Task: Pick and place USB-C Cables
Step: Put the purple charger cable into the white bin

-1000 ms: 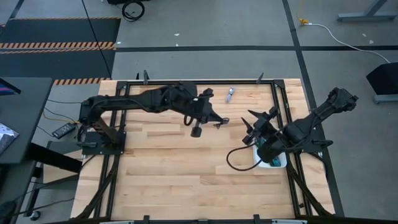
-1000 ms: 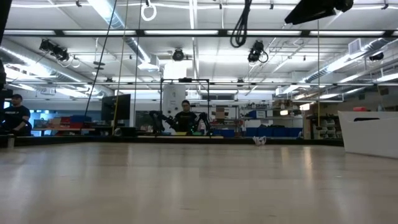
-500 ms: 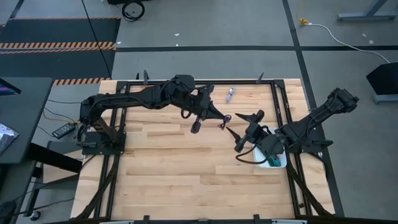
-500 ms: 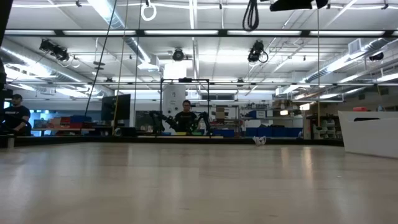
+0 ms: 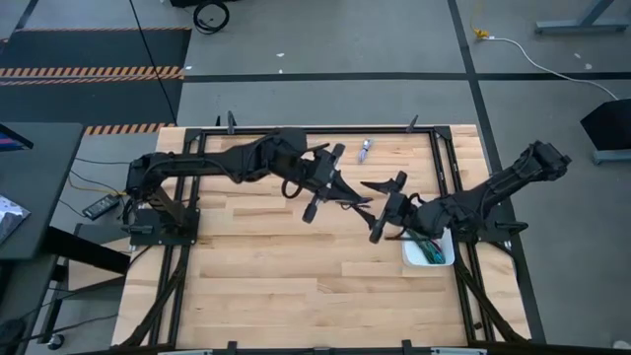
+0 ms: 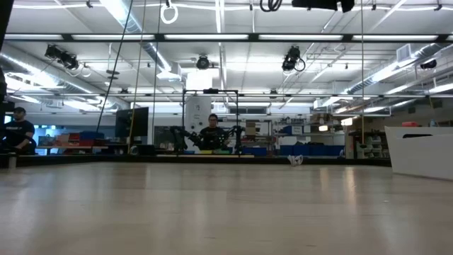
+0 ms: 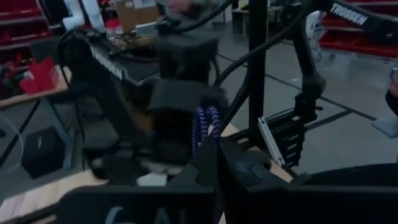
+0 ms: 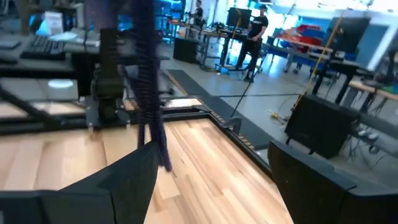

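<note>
Right gripper [image 5: 383, 210] has swung away from the white tray [image 5: 441, 258] at the table's right edge toward mid-table, fingers spread wide, holding nothing. Left gripper [image 5: 342, 196] is clenched on the dark purple cable [image 7: 204, 125], held above the table's middle toward the far edge. Looks like a handover: cable hangs roughly vertical (long axis down), right in front of the right gripper's open fingers, so the right arm is the one to take it. Lilac cable [image 5: 365, 150] lies near the far edge; green and teal cables [image 5: 432, 252] sit in the tray.
</note>
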Controlling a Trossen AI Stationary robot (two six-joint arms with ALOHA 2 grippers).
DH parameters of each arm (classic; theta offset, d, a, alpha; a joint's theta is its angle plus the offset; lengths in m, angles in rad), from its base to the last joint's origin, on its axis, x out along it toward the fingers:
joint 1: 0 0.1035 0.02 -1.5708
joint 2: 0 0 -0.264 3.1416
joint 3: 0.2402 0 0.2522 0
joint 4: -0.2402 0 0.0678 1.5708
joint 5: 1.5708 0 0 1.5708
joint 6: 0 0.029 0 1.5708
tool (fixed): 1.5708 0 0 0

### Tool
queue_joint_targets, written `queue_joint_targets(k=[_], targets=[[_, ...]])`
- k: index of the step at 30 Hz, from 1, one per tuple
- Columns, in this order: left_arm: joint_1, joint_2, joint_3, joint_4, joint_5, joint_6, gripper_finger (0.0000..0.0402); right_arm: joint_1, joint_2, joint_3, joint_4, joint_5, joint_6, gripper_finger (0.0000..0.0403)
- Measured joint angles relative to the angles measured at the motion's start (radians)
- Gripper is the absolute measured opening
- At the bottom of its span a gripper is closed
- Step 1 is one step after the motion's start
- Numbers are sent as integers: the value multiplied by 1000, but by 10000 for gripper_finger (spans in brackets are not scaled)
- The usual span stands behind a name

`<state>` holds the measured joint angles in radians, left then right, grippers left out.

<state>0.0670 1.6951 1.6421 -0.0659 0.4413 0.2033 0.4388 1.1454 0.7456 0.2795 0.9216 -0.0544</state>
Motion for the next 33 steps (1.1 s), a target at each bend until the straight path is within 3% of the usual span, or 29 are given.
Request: queue_joint_targets(k=[11, 22, 33], targets=[[83, -8, 0, -99, -22, 17, 6, 75, -5, 0, -4, 1, -96, 304], [6, -8, 0, -57, 27, 19, 6, 45, -5, 0, 5, 27, -54, 304], [-22, 17, 0, 7, 24, 17, 6, 36, 10, 0, 97, -58, -79, 296]])
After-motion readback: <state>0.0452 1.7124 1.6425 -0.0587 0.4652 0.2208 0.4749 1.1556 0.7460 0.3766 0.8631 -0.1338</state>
